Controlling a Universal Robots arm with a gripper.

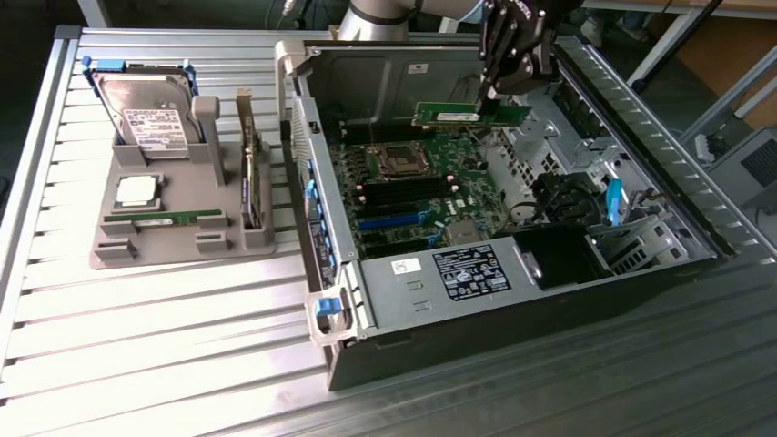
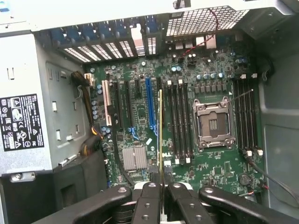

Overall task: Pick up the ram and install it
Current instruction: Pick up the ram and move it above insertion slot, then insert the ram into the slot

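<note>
Pinching the ram (image 2: 160,133) edge-on, the claw (image 2: 161,187) hangs over the motherboard (image 2: 135,107), stick not yet seated in the empty black slots (image 2: 180,121) beneath it: pickup done, install left, spare stick (image 1: 164,218) well away from the claw in its grey holder (image 1: 146,244).

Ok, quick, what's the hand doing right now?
The hand: closed on the ram, held over the open computer case.

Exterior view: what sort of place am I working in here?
Probably a lab workbench for computer assembly: an open computer case on a slatted metal table, beside a grey parts holder with a hard drive.
</note>
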